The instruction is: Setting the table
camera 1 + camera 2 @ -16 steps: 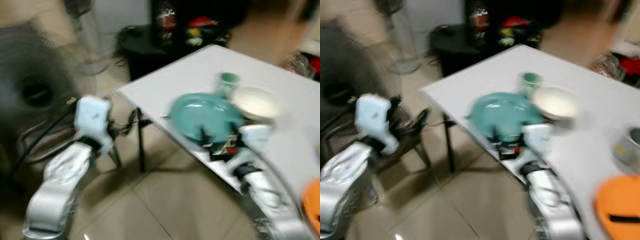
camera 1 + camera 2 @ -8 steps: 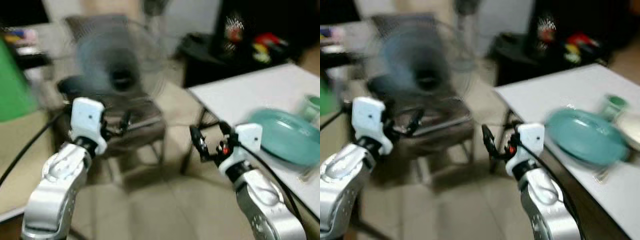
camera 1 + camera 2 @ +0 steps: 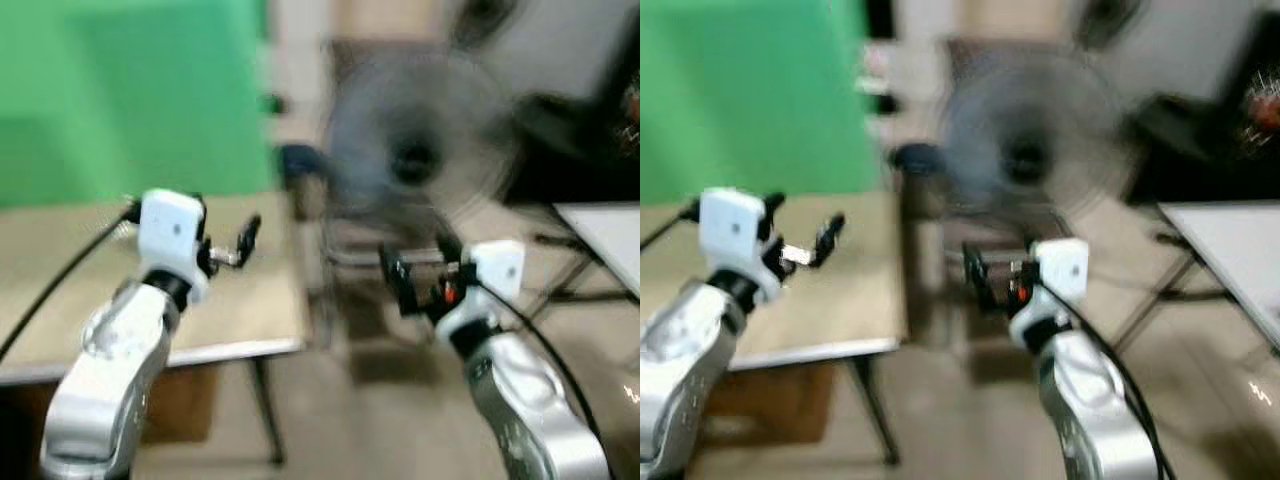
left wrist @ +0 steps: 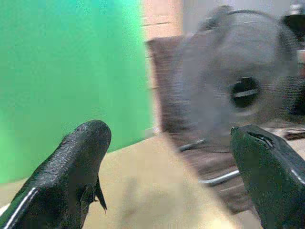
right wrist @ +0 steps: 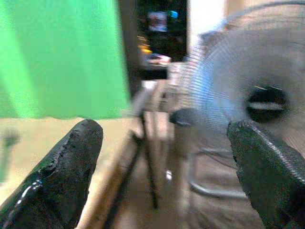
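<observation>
The view has swung left onto a tan table (image 3: 240,310), green wall (image 3: 120,90) and fan (image 3: 415,160); left gripper (image 3: 245,240) and right gripper (image 3: 420,275) spread empty.

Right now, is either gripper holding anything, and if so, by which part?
Nothing is held. The left gripper and the right gripper are both open, with only bare space between their fingers in the wrist views.

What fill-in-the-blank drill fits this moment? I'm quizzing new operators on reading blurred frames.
1. Both grippers, the left gripper and the right gripper, have their jaws ___.
2. The backdrop behind the tan table is coloured ___.
3. The round grey thing ahead, between the arms, is a standing ___.

Missing words: open; green; fan
</observation>
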You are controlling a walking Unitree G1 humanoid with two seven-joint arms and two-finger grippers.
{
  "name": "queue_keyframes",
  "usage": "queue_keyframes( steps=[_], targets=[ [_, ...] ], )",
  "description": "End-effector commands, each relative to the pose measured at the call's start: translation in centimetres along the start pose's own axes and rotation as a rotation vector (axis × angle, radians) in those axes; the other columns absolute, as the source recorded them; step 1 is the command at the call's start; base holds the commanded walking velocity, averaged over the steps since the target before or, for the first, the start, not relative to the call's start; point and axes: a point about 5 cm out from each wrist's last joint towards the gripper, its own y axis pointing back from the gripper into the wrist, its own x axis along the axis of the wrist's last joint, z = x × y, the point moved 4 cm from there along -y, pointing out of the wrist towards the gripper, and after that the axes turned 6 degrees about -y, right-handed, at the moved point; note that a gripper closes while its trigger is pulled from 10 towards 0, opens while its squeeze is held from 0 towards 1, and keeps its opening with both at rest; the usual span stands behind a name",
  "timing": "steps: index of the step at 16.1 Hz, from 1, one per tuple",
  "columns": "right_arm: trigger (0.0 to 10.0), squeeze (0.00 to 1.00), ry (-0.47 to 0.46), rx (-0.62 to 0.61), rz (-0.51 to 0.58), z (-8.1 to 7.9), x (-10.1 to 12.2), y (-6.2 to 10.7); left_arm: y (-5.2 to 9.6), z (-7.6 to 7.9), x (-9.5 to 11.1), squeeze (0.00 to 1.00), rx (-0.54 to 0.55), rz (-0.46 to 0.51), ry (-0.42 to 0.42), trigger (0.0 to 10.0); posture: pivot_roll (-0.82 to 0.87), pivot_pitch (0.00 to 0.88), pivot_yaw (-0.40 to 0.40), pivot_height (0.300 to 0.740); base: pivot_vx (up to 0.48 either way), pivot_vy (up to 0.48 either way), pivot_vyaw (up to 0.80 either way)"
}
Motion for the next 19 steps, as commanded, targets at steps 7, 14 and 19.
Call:
queue_keyframes(
  steps=[7, 14, 19],
  targets=[
    [10.0, 1.00, 0.008, -0.007, -0.009, 0.6, -0.2, -0.3, -0.3, 0.1, 0.4, 0.00, 0.001, 0.017, -0.029, 10.0, 0.07, 0.000, 0.008, 0.740, 0.000, -0.116, 0.80],
    [10.0, 0.00, -0.024, 0.010, -0.034, 0.3, -0.6, -0.9, -0.1, -0.1, -0.1, 0.00, 0.012, -0.003, -0.044, 10.0, 0.08, 0.000, 0.003, 0.740, 0.000, -0.052, 0.07],
    [10.0, 0.03, -0.011, 0.007, -0.050, 0.2, -0.8, -1.4, 0.2, -0.1, -0.1, 0.00, 0.000, 0.006, -0.032, 10.0, 0.08, 0.000, 0.001, 0.740, 0.226, 0.000, 0.64]
  ],
)
